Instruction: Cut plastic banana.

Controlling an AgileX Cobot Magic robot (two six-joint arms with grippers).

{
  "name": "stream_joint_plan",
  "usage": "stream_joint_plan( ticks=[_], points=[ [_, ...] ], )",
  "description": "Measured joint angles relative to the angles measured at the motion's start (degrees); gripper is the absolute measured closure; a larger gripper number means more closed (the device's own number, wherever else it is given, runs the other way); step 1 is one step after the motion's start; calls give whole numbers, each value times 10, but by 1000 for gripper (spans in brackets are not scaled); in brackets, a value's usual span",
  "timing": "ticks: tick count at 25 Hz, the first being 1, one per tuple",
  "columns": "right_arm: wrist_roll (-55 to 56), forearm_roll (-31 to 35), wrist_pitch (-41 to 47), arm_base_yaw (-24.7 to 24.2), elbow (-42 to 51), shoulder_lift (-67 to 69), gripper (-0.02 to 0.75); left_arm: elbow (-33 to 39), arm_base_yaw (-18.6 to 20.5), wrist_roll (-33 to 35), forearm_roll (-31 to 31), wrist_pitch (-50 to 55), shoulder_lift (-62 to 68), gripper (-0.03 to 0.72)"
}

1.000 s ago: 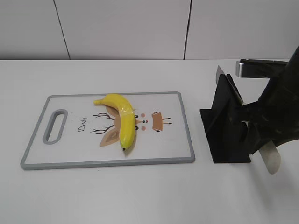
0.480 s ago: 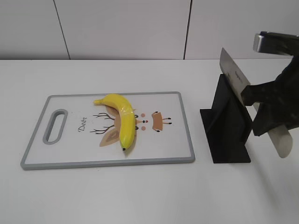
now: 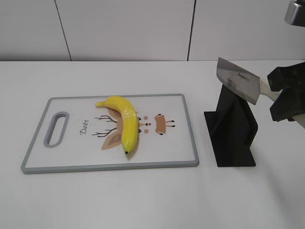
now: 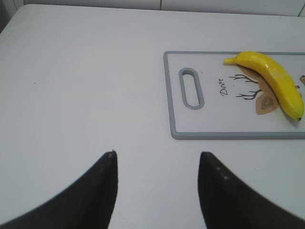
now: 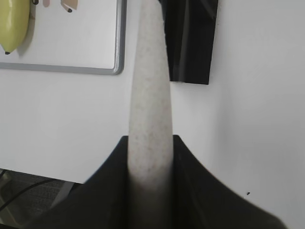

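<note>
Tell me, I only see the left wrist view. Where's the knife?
Observer: The right gripper holds the knife in the air, above a black knife stand.
Operator: Is it near the banana?
Observer: No. The banana lies on the cutting board, well to the left of the blade.
Operator: Is it gripped tight?
Observer: The right wrist view shows both fingers closed on the pale speckled handle.
</note>
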Motion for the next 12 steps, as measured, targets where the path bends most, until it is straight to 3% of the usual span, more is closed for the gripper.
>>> stream_joint_plan(
  ticks=[6, 12],
  points=[
    [-27, -1, -3, 0, -27, 0, 568, -3, 0, 2, 0, -6, 0, 182],
    [-156, -2, -45, 0, -65, 0, 568, -38, 0, 25, -6, -48, 68, 182]
  ],
)
